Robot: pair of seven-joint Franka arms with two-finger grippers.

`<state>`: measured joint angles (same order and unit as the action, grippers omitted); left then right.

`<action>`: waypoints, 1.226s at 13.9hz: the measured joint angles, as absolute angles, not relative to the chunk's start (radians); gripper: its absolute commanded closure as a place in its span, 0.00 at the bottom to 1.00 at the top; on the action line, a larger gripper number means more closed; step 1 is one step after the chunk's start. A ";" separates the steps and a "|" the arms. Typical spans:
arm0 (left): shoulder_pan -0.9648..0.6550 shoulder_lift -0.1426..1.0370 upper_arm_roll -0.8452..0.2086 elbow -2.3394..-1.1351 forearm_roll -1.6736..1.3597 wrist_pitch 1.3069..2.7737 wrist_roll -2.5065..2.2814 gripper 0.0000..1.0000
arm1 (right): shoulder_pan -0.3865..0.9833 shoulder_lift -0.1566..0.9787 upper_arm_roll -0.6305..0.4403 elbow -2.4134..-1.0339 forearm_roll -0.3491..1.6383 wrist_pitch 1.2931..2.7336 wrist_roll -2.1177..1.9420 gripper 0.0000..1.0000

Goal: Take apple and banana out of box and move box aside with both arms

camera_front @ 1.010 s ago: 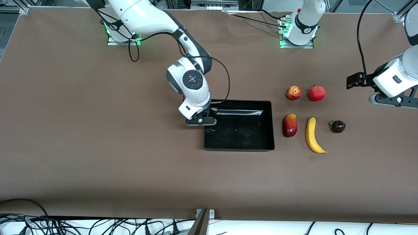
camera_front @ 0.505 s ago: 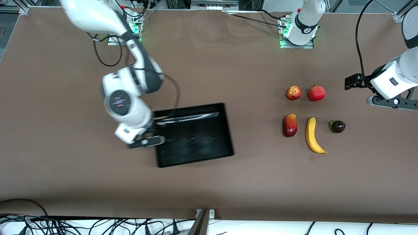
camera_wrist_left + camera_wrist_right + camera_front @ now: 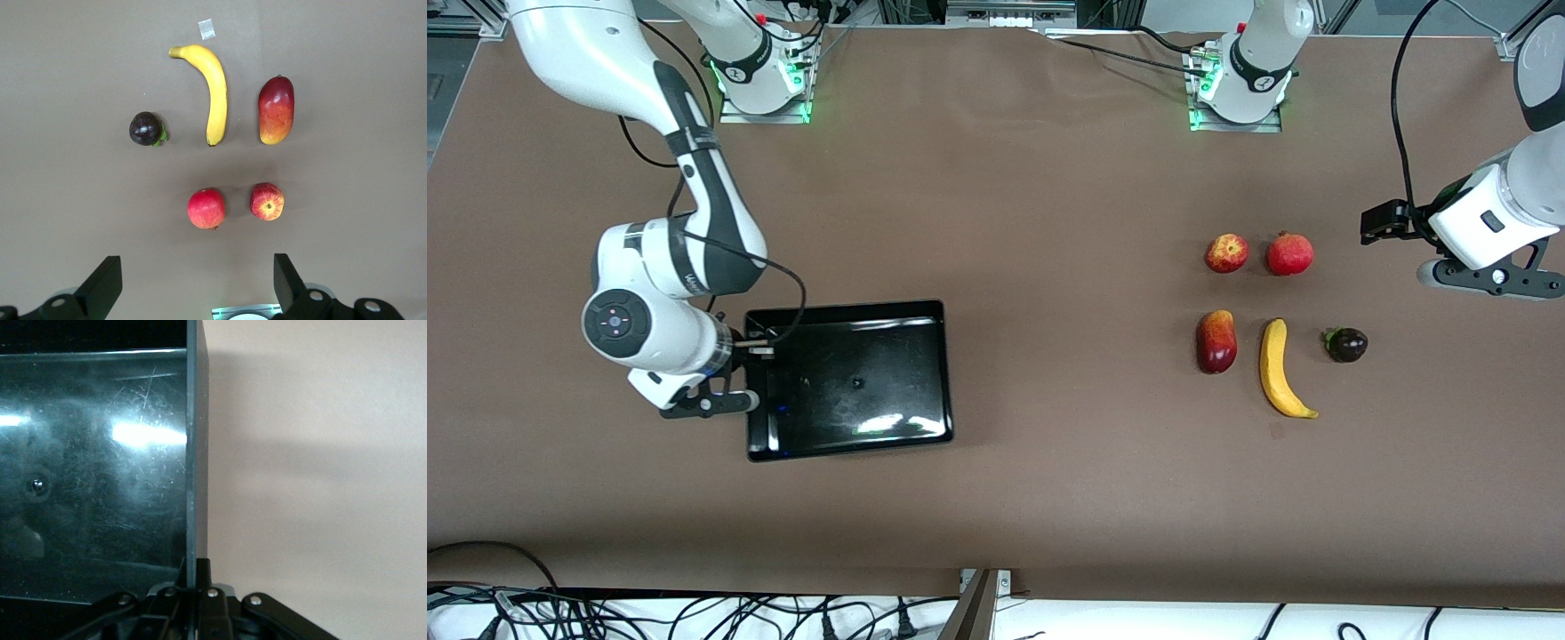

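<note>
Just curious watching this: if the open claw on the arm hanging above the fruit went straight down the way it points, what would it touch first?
Probably bare table. The left gripper points down at open cloth; the pomegranate and apple lie a little ahead of its fingers, though depth is hard to judge.

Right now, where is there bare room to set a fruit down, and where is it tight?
Free: the shallow black tray, held by its wall in the right gripper, holds nothing; bare brown table lies between tray and red-yellow mango. Tight: between mango, yellow banana, apple and pomegranate. The left gripper waits open.
</note>
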<state>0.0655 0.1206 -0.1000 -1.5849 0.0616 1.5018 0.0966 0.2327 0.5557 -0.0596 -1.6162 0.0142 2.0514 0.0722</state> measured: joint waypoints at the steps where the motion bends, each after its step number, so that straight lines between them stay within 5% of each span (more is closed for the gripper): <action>1: 0.065 0.121 -0.100 -1.585 0.062 1.502 0.097 0.00 | 0.228 0.537 -0.060 -1.667 0.015 2.098 0.065 1.00; 5: 0.065 0.121 -0.104 -1.585 0.062 1.502 0.097 0.00 | 0.224 0.488 -0.073 -1.858 0.017 2.299 0.017 1.00; 6: 0.065 0.122 -0.105 -1.585 0.062 1.502 0.097 0.00 | 0.222 0.485 -0.076 -1.893 0.019 2.343 0.011 0.93; 8: 0.065 0.123 -0.105 -1.585 0.062 1.502 0.097 0.00 | 0.221 0.475 -0.077 -1.937 0.020 2.388 -0.001 0.00; 12: 0.065 0.123 -0.105 -1.585 0.062 1.502 0.097 0.00 | 0.223 0.430 -0.076 -1.927 0.020 2.371 -0.002 0.00; 17: 0.065 0.124 -0.105 -1.584 0.062 1.502 0.097 0.00 | 0.225 0.274 -0.071 -1.724 0.020 2.017 0.001 0.00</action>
